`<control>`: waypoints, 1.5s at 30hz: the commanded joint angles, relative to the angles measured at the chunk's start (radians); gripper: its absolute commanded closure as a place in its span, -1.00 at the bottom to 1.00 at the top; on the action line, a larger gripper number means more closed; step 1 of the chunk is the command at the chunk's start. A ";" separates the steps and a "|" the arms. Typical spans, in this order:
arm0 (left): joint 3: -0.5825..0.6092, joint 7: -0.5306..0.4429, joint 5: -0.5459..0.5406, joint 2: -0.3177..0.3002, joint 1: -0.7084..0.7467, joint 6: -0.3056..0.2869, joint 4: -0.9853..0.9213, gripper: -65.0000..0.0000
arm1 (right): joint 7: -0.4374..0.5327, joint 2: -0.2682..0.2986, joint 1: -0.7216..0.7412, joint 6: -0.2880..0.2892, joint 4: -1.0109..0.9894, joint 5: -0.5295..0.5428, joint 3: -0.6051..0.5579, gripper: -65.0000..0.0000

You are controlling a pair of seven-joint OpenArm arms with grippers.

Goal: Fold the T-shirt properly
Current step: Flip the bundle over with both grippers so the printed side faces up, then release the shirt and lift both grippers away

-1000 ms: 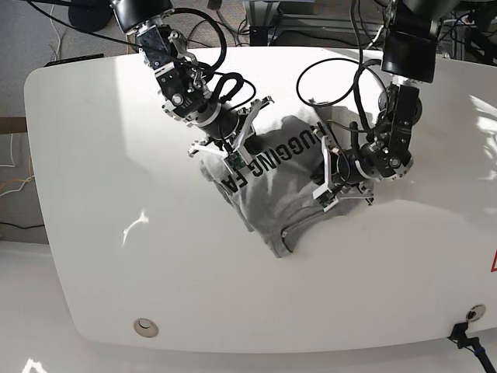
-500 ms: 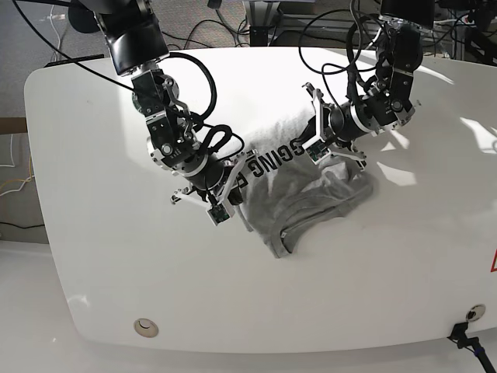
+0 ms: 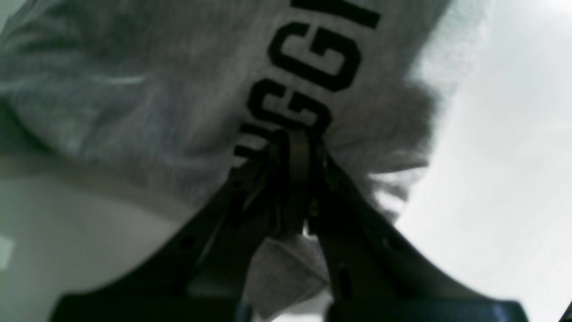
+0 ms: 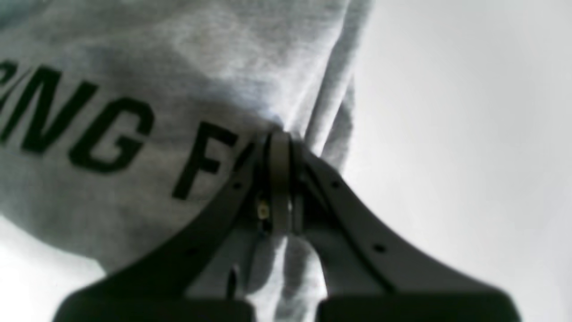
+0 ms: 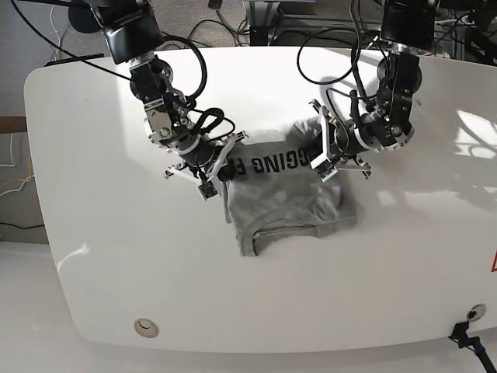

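The grey T-shirt (image 5: 287, 198) hangs stretched between both grippers, its black printed letters running in a straight line between them. Its lower part lies crumpled on the white table (image 5: 116, 256), ribbed neck toward the front. At the shirt's right end my left gripper (image 5: 320, 159) is shut on the cloth; its wrist view shows the closed gripper (image 3: 290, 134) pinching the T-shirt (image 3: 134, 89) at the letters. The right gripper (image 5: 225, 167) is shut on the left end; up close this gripper (image 4: 279, 136) clamps a fold of the T-shirt (image 4: 134, 67).
A round metal grommet (image 5: 145, 327) sits near the table's front left. Cables and equipment (image 5: 272, 23) crowd the floor behind the far edge. A black clamp (image 5: 466, 334) is at the front right corner.
Both grippers, still shut on the shirt, have moved apart and level with each other. The shirt's printed edge has been pulled taut, and its loose part has slid toward the middle.
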 commanded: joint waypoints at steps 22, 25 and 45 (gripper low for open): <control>-0.253 -0.013 -0.003 -0.004 0.126 0.004 0.234 1.00 | 0.012 0.040 -0.186 -0.003 0.347 0.004 0.032 1.00; -0.331 -0.013 -0.003 -0.003 0.212 0.004 0.307 1.00 | 0.012 0.047 -0.258 -0.003 0.439 0.004 0.104 1.00; -0.689 -0.759 -0.004 0.264 0.912 0.004 0.389 1.00 | 0.641 -0.039 -1.014 -0.061 0.550 -0.278 0.280 1.00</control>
